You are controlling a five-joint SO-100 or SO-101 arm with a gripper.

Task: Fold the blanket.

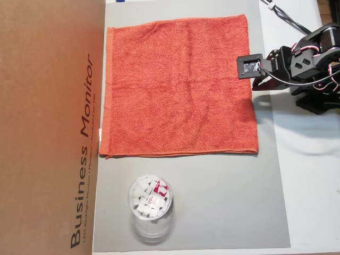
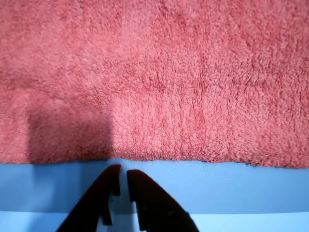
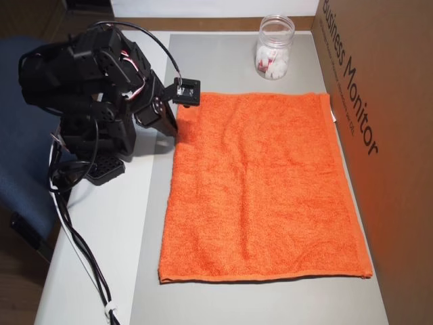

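The blanket (image 1: 180, 87) is an orange-red terry towel lying flat and folded in half on a grey mat (image 1: 223, 202), seen in both overhead views (image 3: 260, 189). My gripper (image 1: 258, 82) sits at the middle of the folded side, just off the cloth. In the wrist view the blanket (image 2: 154, 77) fills the upper part. The black fingertips (image 2: 137, 181) stand almost touching, just short of its edge. The gripper (image 2: 120, 174) is shut with nothing between the fingers. In an overhead view the gripper (image 3: 174, 125) points down beside the towel's edge.
A clear plastic jar (image 1: 150, 204) with white pieces stands on the mat past one towel corner (image 3: 274, 47). A tall cardboard box (image 1: 48, 127) lines the far side of the towel. The arm base (image 3: 88, 135) and cables (image 3: 81, 250) lie off the mat.
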